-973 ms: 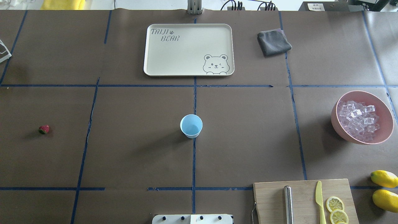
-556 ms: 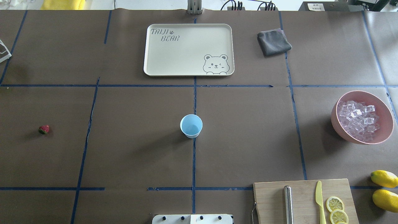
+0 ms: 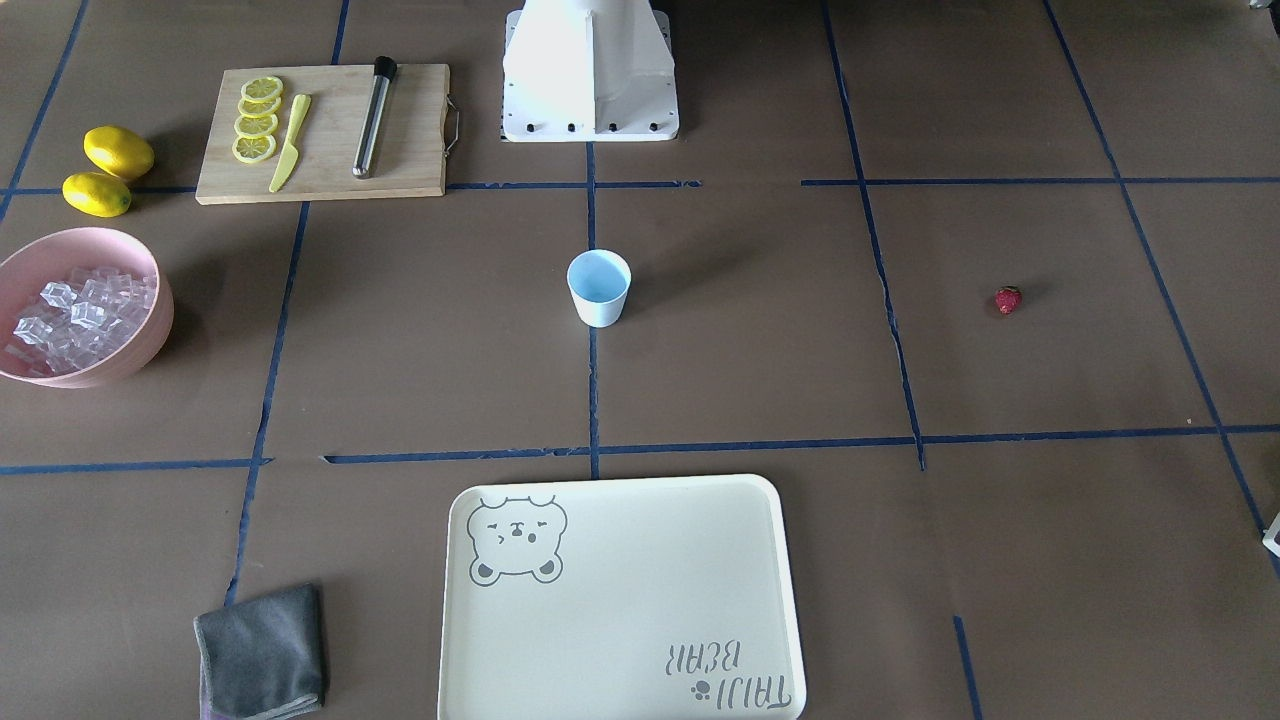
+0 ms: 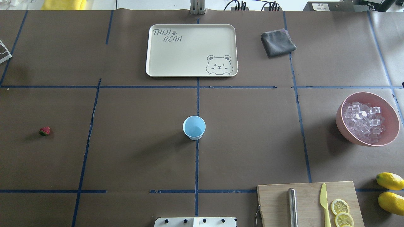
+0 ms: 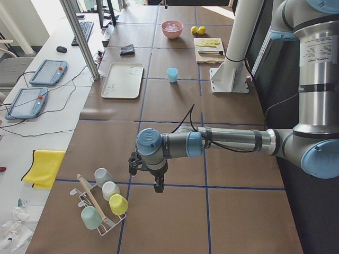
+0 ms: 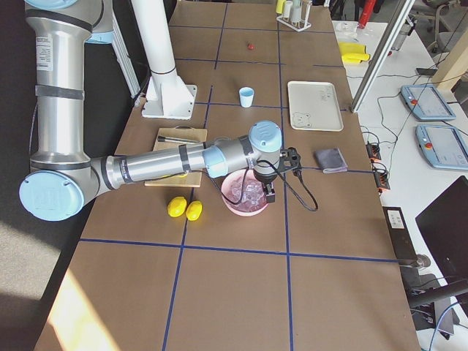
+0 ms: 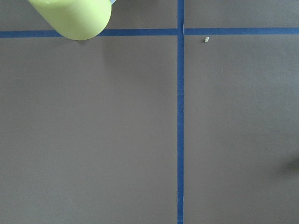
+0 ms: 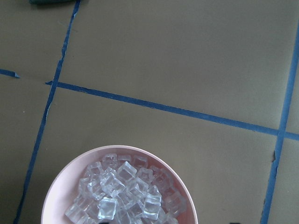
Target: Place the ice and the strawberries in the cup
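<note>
Strawberry: one, small, red, dark green leafy cap. Lies on the brown papered table, well left of the pale blue tapered handleless cup.

Left gripper: farther out on that same side of the cup, over bare table, near four pastel tumblers. Finger spread cannot be told.

Cup: one, upright, mid-table.

Beyond cup: one cream rectangular bear-print tray. Right of it, one folded grey cloth.

Well right of cup: one round pink bowl heaped with small clear ice cubes, too many to count. Right gripper hangs above that bowl. It is parted wide.

Nearer the robot, right of cup: one wooden cutting board bearing one steel rod, one yellow knife and four lemon slices. Two whole yellow lemons lie just beside it.
</note>
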